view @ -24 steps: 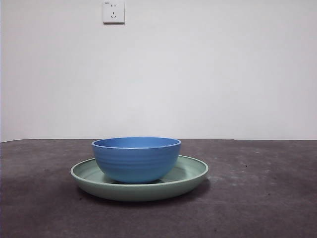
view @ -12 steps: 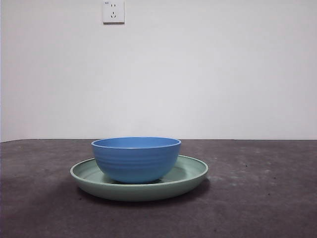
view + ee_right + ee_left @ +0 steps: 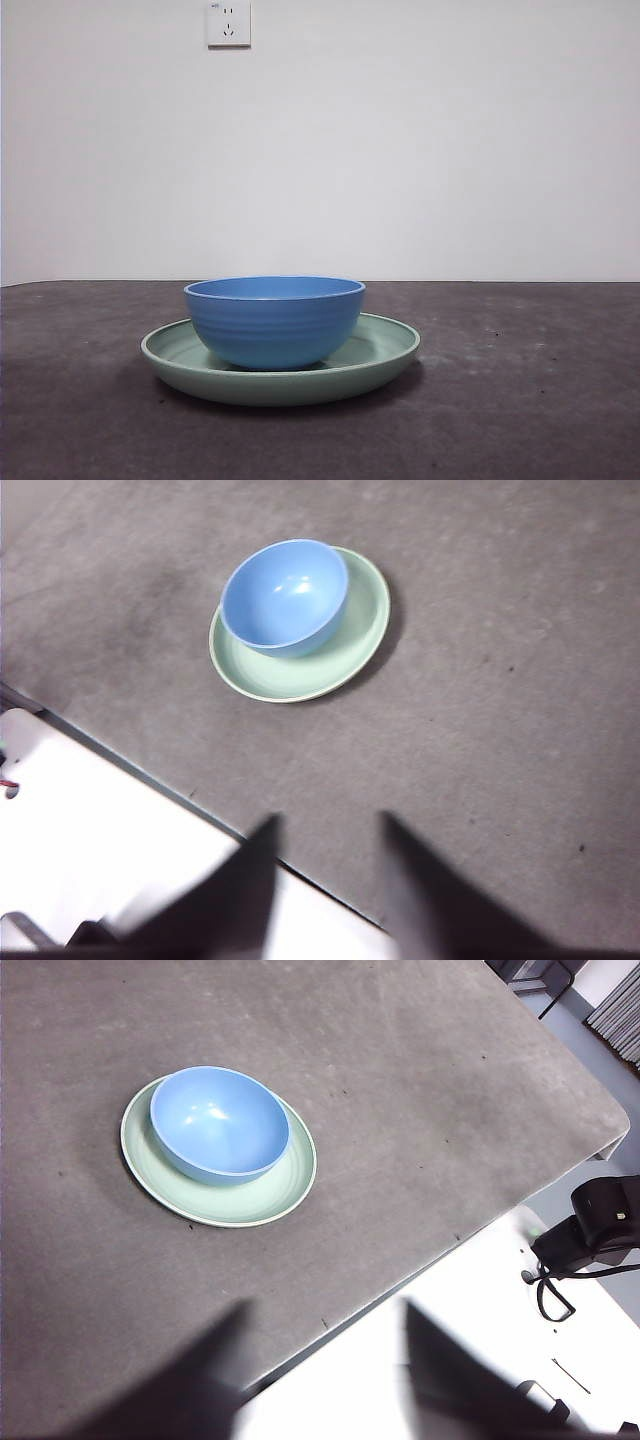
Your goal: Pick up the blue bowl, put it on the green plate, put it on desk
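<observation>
**Bowl sits on the plate, both arms wait far back**

The blue bowl point(image 3: 275, 321) stands upright inside the green plate point(image 3: 385, 350). It sits a bit off the middle of the plate, closer to one side of the rim. The plate lies flat on the dark grey counter point(image 3: 520, 400). The bowl looks empty.

The left tool point(image 3: 320, 1370) hangs high up, over the edge of the counter and well apart from the bowl. Its two jaws are spread apart and hold nothing. The right tool point(image 3: 325, 880) is also high up over the counter's edge, far from the bowl. Its jaws are spread apart too, with nothing between them.

I think the first part of the job is done, because the bowl is already on the plate. The part left looks like putting the bowl on the counter.

For that, one tool would need to come down to the bowl, pinch its rim, and lift it straight up so the plate does not slide. Then it can set the bowl on a bare spot beside the plate.
</observation>
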You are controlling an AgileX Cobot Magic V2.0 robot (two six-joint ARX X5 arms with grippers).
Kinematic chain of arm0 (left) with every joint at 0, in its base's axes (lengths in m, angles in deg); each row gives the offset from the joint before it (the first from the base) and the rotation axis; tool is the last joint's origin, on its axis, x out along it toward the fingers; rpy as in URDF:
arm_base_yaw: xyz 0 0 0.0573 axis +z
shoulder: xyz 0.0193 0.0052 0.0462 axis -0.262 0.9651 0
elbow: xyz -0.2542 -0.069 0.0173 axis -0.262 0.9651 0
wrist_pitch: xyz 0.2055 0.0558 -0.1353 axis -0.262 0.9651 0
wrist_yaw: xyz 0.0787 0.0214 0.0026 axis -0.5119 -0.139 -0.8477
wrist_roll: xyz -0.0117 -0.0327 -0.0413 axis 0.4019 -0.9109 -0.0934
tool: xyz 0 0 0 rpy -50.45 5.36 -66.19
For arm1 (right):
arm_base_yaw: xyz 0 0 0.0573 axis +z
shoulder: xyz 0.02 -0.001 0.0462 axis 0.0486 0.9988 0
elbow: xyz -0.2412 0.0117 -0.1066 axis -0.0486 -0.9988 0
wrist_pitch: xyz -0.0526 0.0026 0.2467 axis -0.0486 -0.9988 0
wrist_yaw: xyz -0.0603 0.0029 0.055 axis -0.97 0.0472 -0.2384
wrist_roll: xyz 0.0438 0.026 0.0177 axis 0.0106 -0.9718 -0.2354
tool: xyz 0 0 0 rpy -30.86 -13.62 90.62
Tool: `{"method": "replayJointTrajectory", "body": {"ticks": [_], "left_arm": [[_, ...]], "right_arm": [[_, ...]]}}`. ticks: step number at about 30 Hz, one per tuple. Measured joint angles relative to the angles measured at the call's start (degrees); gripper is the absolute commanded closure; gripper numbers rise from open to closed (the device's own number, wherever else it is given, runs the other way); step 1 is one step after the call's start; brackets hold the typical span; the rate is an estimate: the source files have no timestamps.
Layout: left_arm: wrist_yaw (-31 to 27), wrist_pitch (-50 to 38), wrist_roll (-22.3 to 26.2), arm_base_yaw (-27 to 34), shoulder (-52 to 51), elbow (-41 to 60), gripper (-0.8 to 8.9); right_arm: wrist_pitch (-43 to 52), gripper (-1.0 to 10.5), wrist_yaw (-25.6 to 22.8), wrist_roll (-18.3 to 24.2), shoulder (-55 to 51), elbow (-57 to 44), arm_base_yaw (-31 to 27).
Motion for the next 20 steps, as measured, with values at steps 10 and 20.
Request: {"method": "replayJointTrajectory", "body": {"ticks": [10,20], "left_arm": [[0.0,-0.1,-0.2,0.0,0.0,0.0,7.86],[0.0,-0.1,-0.2,0.6,0.0,0.0,7.86]], "right_arm": [[0.3,9.2,-1.2,0.0,0.0,0.0,0.0],[0.3,9.2,-1.2,0.0,0.0,0.0,0.0]]}}
